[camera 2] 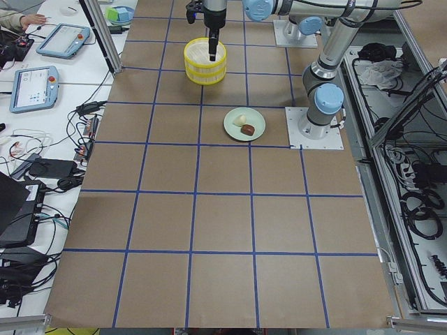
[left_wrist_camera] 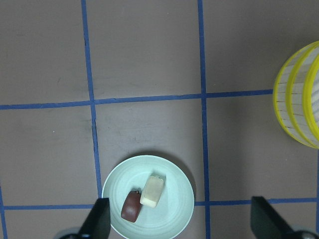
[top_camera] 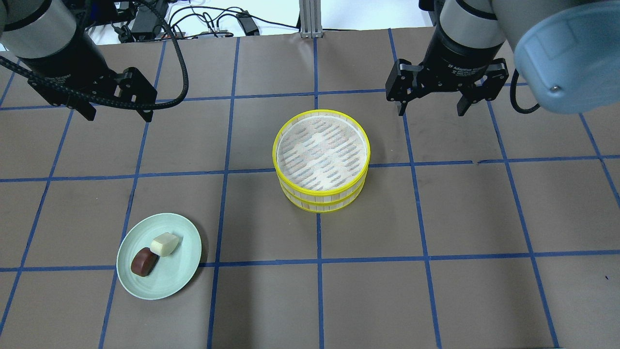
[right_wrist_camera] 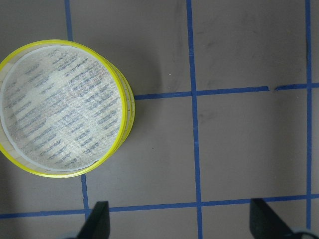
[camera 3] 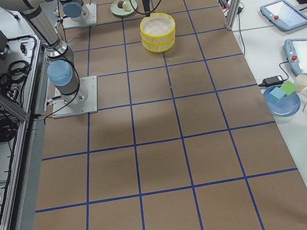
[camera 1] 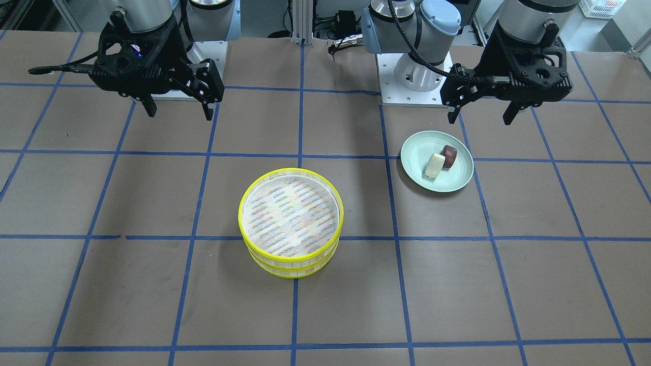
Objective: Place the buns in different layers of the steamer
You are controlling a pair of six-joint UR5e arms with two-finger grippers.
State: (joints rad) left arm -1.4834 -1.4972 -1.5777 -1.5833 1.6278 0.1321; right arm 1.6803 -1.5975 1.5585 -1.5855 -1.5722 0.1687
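Two steamer layers stand stacked at the table's middle, the top layer (top_camera: 277,145) empty above the lower layer (top_camera: 319,206); the stack also shows in the front view (camera 1: 291,267). The cream-white bun (top_camera: 164,244) and the reddish-brown bun (top_camera: 144,261) lie touching on a pale green plate (top_camera: 181,274). My left gripper (top_camera: 118,116) is open and empty, high above the table beyond the plate. My right gripper (top_camera: 430,111) is open and empty, right of and beyond the stack. The left wrist view shows both buns (left_wrist_camera: 152,191) between the open fingers.
Brown table cover with a blue tape grid (top_camera: 317,257). The arm base plates (camera 1: 414,94) stand at the robot's edge. Cables (top_camera: 203,24) lie past the far edge. Tablets (camera 2: 35,87) and a blue bowl (camera 3: 281,101) lie on side benches.
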